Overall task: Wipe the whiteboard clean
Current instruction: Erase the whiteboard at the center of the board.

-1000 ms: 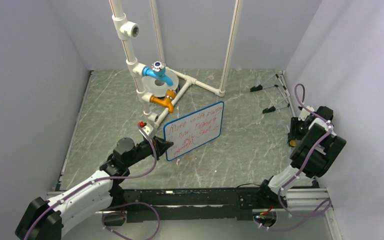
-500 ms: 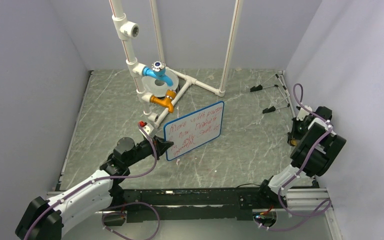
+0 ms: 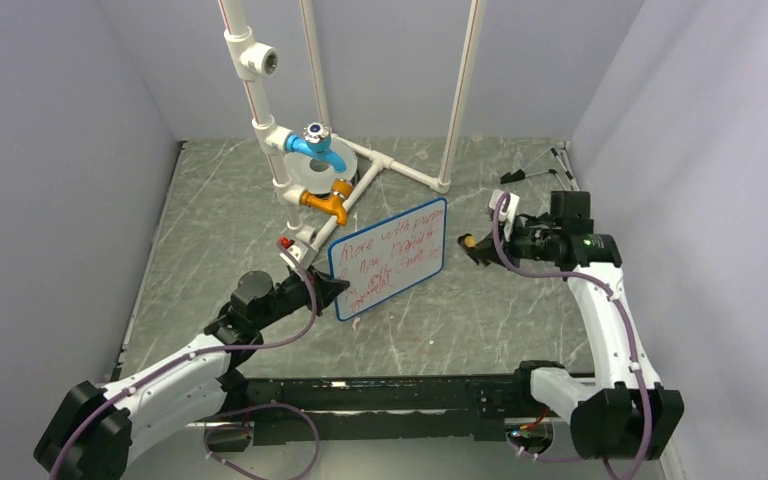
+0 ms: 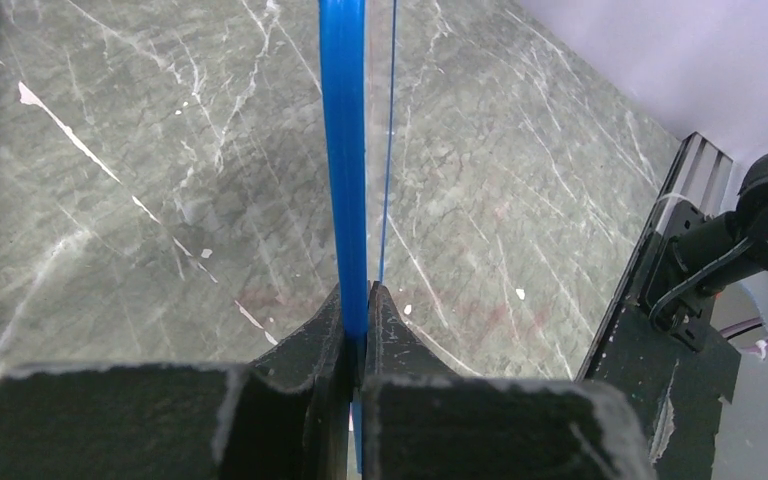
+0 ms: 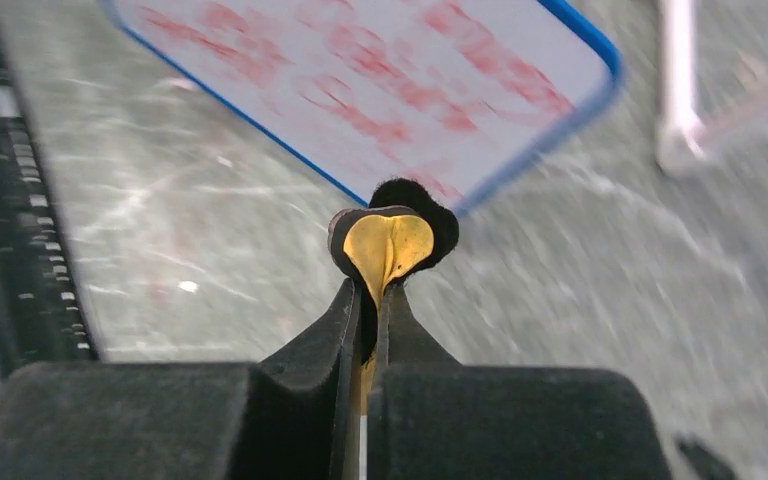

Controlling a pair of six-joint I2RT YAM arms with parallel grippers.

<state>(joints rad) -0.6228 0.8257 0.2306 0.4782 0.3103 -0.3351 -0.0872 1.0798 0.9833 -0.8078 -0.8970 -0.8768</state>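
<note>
Nearest, a black rail (image 3: 400, 395) along the front edge of the table (image 3: 500, 310) carries both arm bases. From the left base the arm reaches forward and inward, and the left gripper (image 3: 332, 292) pinches the whiteboard (image 3: 390, 258) at the lower left part of its edge. In the left wrist view its two fingers (image 4: 315, 350) are pressed together on the blue rim (image 4: 345, 150), which runs edge-on straight up the frame. The board stands tilted over the middle of the grey marbled surface, its face covered with lines of red handwriting; whether its lower edge touches the table cannot be told.

Just beyond and to the right, the right arm arches over from its base, and the right gripper (image 3: 472, 245) hangs just beside the board's right edge, with a narrow gap showing from above. Its fingers (image 5: 345, 330) are clamped shut on a small wiping pad (image 5: 390, 240) — yellow in the middle, black and fuzzy around the rim. The right wrist view is blurred, with the red writing filling the upper part of it.

Farther back, just behind the board, stands a white pipe frame (image 3: 260, 130) bearing an orange tap (image 3: 328, 200) and a blue tap (image 3: 315, 145), with a round grey disc (image 3: 310, 178) between them. Near the far right corner lie thin black-tipped pieces (image 3: 540, 195), too small to identify
</note>
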